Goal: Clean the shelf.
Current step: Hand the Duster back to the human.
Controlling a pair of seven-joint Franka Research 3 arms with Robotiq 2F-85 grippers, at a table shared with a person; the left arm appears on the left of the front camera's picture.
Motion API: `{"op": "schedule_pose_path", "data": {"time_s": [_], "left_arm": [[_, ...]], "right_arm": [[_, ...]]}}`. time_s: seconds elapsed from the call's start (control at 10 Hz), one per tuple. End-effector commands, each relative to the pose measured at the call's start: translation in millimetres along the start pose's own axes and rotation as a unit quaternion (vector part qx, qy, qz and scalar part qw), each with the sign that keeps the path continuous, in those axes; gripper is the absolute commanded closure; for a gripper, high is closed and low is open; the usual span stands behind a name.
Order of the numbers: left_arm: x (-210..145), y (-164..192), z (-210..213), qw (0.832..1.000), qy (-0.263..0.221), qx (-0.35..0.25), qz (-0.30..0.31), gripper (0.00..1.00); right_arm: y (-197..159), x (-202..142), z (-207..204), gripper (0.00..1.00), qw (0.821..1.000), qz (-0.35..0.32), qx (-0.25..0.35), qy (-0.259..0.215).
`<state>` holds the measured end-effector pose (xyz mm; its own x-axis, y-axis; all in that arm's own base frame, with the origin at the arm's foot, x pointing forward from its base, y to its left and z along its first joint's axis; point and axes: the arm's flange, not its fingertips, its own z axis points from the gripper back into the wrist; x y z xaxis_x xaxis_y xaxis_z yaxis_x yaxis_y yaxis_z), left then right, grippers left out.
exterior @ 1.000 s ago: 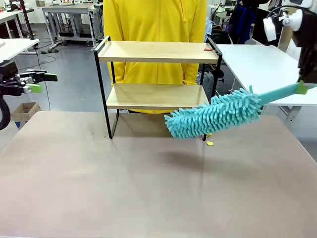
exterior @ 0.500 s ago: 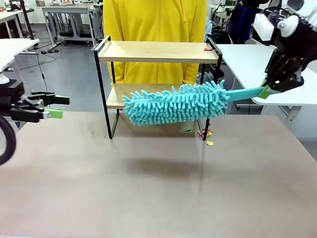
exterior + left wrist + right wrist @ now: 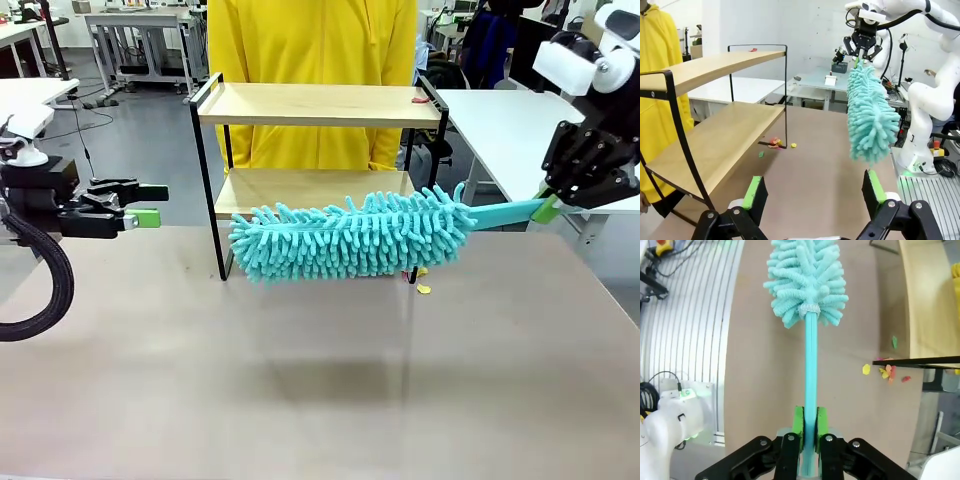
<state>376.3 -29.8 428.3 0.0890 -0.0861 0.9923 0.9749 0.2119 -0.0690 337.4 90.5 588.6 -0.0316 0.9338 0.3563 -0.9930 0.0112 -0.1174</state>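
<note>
A broad, matte beige surface (image 3: 320, 380) is being shown in the front view, with most of its near half lying bare. Behind it a workshop room is being seen, with grey floor, white tables (image 3: 520, 130) and metal-framed benches farther off.

The shelf (image 3: 318, 105) is standing upright toward the far side of the surface, just left of centre, its two wooden boards held in a thin black frame. A person in a yellow top (image 3: 312, 45) is standing directly behind it. A small red scrap (image 3: 421, 99) is lying at the right end of the upper board, and a few coloured crumbs (image 3: 423, 287) are lying on the surface beside the shelf's right front leg.

A teal chenille duster (image 3: 345, 238) is being held level in front of the lower board, its fluffy head hiding much of that board's front edge. Its thin handle is being gripped by the closed jaws of the right gripper (image 3: 547, 208), which is hanging beyond the shelf's right side.

The left gripper (image 3: 150, 205) is being held above the surface's left edge, apart from the shelf's left rail, with its jaws spread wide and holding nothing. Open room is being left between it and the shelf, and across the whole near surface.
</note>
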Motion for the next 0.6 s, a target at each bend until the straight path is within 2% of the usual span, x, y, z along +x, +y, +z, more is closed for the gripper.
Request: {"op": "schedule_pose_path", "data": {"time_s": [0.0, 0.1, 0.2, 0.5], "left_arm": [[-1.5, 1.2, 2.5, 1.000, 0.007, 0.005, -0.001, 0.00], [0.0, 0.0, 0.0, 1.000, 0.000, 0.000, 0.000, 0.00], [-7.2, -3.0, -27.8, 0.999, 0.000, 0.042, 0.006, 0.00], [-19.0, -23.7, -63.3, 0.998, -0.008, 0.055, -0.014, 0.00]], "right_arm": [[1.4, -0.1, 0.1, 0.87, 1.000, 0.004, 0.006, -0.003], [-17.9, -29.2, 0.4, 0.87, 0.998, 0.003, 0.037, -0.046], [-23.1, -50.8, -5.5, 0.87, 0.995, 0.012, 0.047, -0.089], [-25.8, -84.1, -22.4, 0.87, 0.991, 0.005, 0.056, -0.122]]}}
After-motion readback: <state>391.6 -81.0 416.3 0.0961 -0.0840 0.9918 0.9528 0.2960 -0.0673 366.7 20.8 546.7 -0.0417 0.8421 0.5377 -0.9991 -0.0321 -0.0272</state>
